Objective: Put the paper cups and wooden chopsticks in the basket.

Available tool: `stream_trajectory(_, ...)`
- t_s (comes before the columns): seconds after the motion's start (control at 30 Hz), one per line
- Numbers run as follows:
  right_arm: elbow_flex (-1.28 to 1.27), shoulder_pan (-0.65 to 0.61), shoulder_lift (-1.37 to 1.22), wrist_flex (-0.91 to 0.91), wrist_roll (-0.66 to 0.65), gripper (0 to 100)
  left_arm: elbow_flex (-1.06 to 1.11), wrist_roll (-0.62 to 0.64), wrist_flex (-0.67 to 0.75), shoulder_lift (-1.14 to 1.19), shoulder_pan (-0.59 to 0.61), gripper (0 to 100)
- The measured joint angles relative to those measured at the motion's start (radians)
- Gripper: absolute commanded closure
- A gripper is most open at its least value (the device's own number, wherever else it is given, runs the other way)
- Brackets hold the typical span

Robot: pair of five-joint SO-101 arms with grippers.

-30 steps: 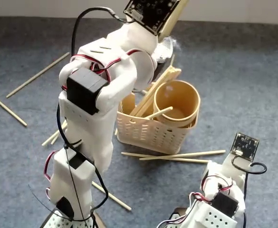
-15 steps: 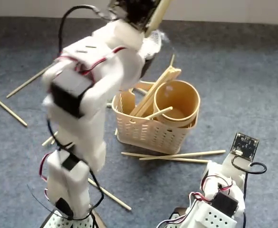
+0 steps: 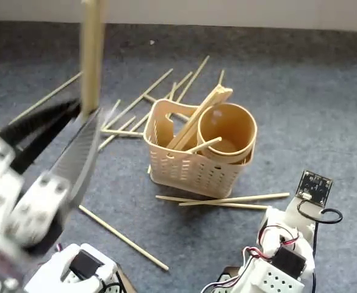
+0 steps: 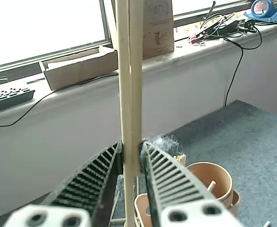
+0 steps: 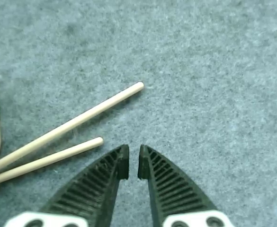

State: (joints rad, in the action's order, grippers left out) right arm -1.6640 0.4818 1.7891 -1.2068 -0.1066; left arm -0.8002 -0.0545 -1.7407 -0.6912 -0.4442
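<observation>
A cream basket [image 3: 184, 171] stands mid-carpet holding a tan paper cup [image 3: 227, 131] and several wooden chopsticks [image 3: 196, 116]. My left gripper [image 3: 83, 116] is raised high, close to the high camera and left of the basket, shut on upright chopsticks [image 3: 91, 55]. In the left wrist view the gripper [image 4: 131, 147] pinches the held chopsticks [image 4: 130, 71], with the cup [image 4: 209, 177] below. My right gripper [image 5: 132, 161] hangs just over the carpet, shut on nothing, beside the ends of two chopsticks [image 5: 81, 118].
Two chopsticks [image 3: 227, 200] lie in front of the basket, one [image 3: 123, 238] lies near the left arm's base, several [image 3: 141, 101] fan out behind the basket, and others [image 3: 44, 97] lie far left. The right arm [image 3: 288, 256] rests at the bottom right.
The left arm has swung up and away from the basket toward the camera, carrying the chopsticks upright and uncovering the chopsticks behind the basket. The right arm has stayed still.
</observation>
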Motion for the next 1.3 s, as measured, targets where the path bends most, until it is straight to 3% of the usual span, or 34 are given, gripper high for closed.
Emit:
stream_trajectory(0.13, 0.000, 0.000, 0.000, 0.000, 0.000, 94.3, 0.474, 0.000, 0.224, -0.262, 0.006, 98)
stream_trajectory(0.3, 0.000, 0.000, 0.000, 0.000, 0.000, 94.3, 1.080, 0.002, 0.666, -0.385, 0.008, 98)
stream_trajectory(0.4, 0.000, 0.000, 0.000, 0.000, 0.000, 94.3, 1.247, 0.002, 0.916, -0.305, 0.005, 98)
stream_trajectory(0.47, 0.000, 0.000, 0.000, 0.000, 0.000, 94.3, 1.250, 0.002, 0.999, -0.230, -0.006, 98)
stream_trajectory(0.8, 0.000, 0.000, 0.000, 0.000, 0.000, 94.3, 1.128, 0.002, 1.057, 0.083, -0.017, 98)
stream_trajectory(1.3, 0.000, 0.000, 0.000, 0.000, 0.000, 94.3, 1.249, 0.002, 1.045, 0.031, -0.020, 94)
